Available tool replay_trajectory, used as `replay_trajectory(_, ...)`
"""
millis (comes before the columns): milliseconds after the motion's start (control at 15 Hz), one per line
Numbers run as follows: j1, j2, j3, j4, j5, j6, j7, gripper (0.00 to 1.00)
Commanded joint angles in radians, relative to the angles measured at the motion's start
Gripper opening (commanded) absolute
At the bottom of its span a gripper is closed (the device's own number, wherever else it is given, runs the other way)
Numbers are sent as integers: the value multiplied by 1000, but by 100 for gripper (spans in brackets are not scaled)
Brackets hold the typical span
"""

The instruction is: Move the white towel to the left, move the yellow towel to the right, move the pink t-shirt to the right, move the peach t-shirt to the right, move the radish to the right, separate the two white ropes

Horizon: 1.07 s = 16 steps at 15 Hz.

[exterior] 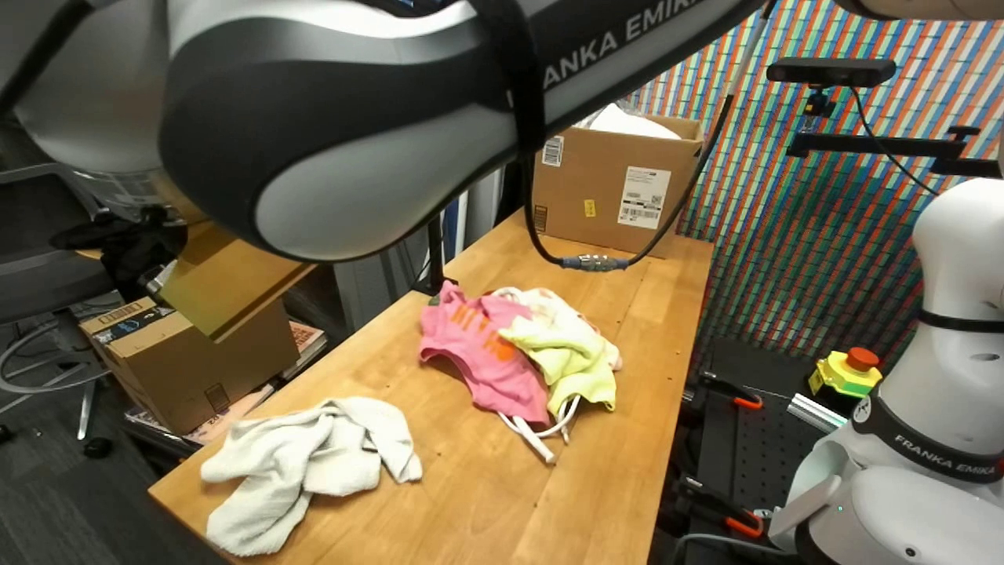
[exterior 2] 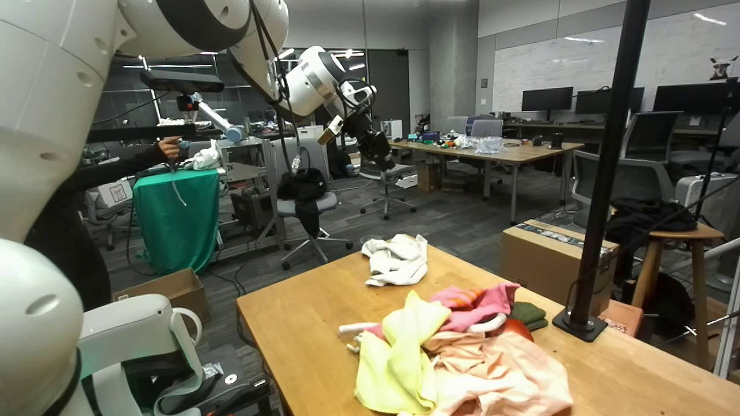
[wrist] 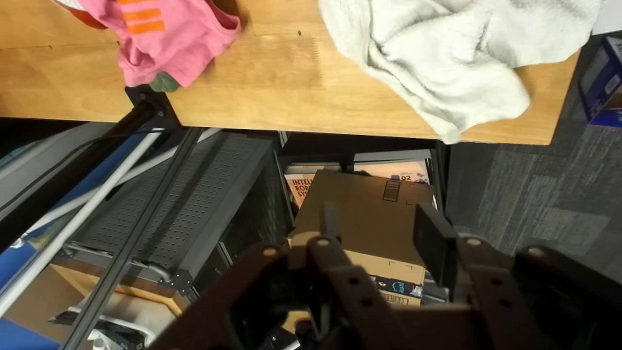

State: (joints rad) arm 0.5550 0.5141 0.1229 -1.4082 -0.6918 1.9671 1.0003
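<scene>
The white towel (exterior: 314, 459) lies crumpled near one end of the table, apart from the pile; it also shows in the wrist view (wrist: 457, 53). The pink t-shirt (exterior: 482, 345), yellow towel (exterior 2: 399, 358) and peach t-shirt (exterior 2: 503, 370) overlap in one pile. White rope (exterior: 536, 441) sticks out from under the pile, and a rope loop (exterior 2: 488, 324) shows by the pink t-shirt. A red rounded thing (exterior 2: 517, 328) beside dark green (exterior 2: 527, 315) is partly covered, possibly the radish. My gripper (wrist: 379, 226) is open and empty, in the air beyond the table edge; it shows in an exterior view (exterior 2: 378, 153).
A black pole (exterior 2: 595, 173) is mounted on the table edge beside the pile. A cardboard box (exterior: 616, 184) stands at the table's far end. Another cardboard box (wrist: 364, 214) sits below the table edge, under my gripper. A cable (exterior: 594, 263) hangs from the arm.
</scene>
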Motion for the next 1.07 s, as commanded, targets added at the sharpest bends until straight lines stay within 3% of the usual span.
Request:
replay_trajectory(0,2,-4,1,13,-3,-56,-55,77)
replay_trajectory(200,-17,-13,5,-7,24,-145,-139,99)
replay_trajectory(467,-71,-56,-1,-101,31,-211,-206,100)
replay_trajectory(1000,-275,-224,-2,-462,182,-127,-417,100)
